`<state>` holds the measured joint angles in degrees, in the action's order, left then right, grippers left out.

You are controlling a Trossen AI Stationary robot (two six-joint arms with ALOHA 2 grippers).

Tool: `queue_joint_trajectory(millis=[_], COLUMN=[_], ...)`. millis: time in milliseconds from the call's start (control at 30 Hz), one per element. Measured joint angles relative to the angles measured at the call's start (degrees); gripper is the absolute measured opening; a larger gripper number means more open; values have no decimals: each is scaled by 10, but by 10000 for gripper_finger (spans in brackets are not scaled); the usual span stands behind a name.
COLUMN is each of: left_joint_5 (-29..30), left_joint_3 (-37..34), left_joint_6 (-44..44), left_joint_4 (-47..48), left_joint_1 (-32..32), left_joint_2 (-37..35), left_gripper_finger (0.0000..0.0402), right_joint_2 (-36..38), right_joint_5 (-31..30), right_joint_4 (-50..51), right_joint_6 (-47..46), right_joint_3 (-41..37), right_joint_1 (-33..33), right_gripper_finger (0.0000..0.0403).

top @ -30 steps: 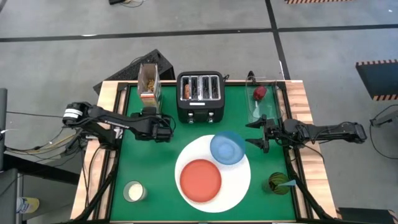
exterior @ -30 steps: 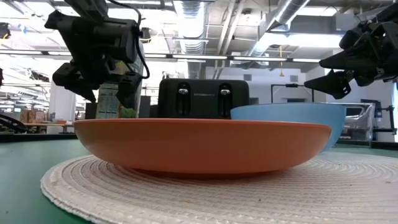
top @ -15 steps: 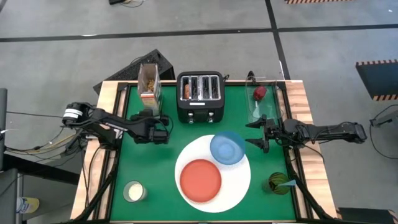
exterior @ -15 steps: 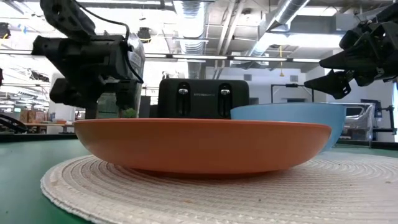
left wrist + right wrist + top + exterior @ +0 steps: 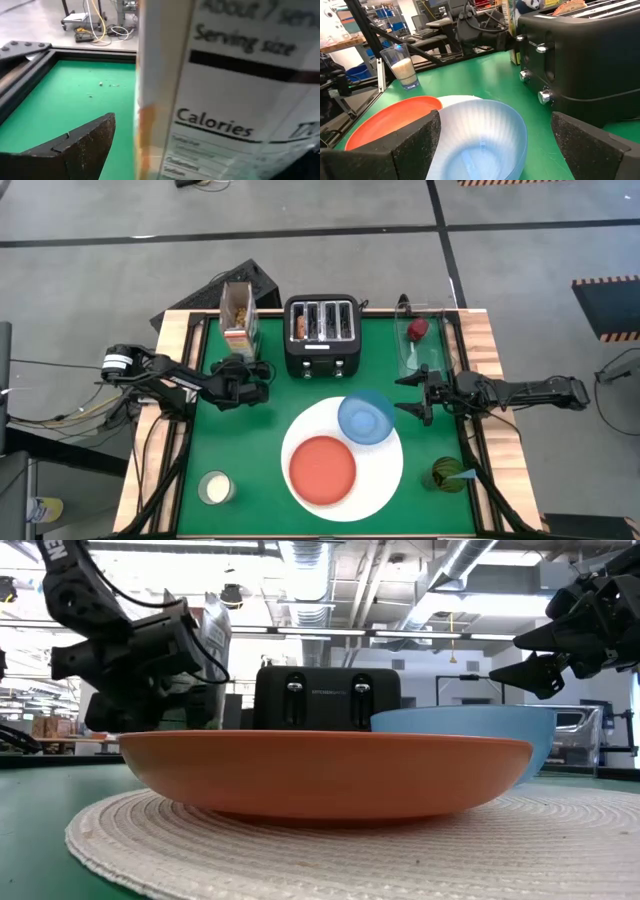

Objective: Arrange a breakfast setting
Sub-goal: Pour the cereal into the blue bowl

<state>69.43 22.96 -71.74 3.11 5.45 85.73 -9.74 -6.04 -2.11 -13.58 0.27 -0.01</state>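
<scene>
Step in hand, cereal pickup: left gripper (image 5: 256, 370), jaws wide and empty, at the tall cardboard cereal box (image 5: 239, 313); next, clamp and pour into the small blue bowl (image 5: 365, 417) on the large round white placemat (image 5: 385, 470); right gripper (image 5: 418, 392) waits open beside it.

Bright, even overhead light; soft shadows on the green table (image 5: 250, 450). The cereal box (image 5: 225, 100) looms blurred, its print smeared.

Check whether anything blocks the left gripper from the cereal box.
Nothing visible does. The open left gripper sits right in front of the cereal box, whose nutrition panel fills the left wrist view; the black toaster stands off to the side.
</scene>
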Motion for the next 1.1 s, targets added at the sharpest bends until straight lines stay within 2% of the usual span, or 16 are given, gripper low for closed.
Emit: queue_joint_trajectory(millis=[133, 333, 533, 733, 1100], left_joint_5=[0, -12, -41, -77, -77], left_joint_3=[-5, -5, -5, -5, -5], left_joint_6=[59, 203, 213, 245, 245], left_joint_4=[-35, -90, -93, -111, -133], left_joint_1=[1, 17, 46, 66, 69], left_joint_2=[0, 0, 0, 0, 0], left_gripper_finger=[400, 400, 389, 342, 224], right_joint_2=[0, 0, 0, 0, 0], right_joint_5=[0, 0, 0, 0, 0], right_joint_4=[0, 0, 0, 0, 0], right_joint_6=[0, 0, 0, 0, 0], right_joint_3=[0, 0, 0, 0, 0], right_joint_1=[0, 0, 0, 0, 0], right_gripper_finger=[396, 396, 396, 396, 396])
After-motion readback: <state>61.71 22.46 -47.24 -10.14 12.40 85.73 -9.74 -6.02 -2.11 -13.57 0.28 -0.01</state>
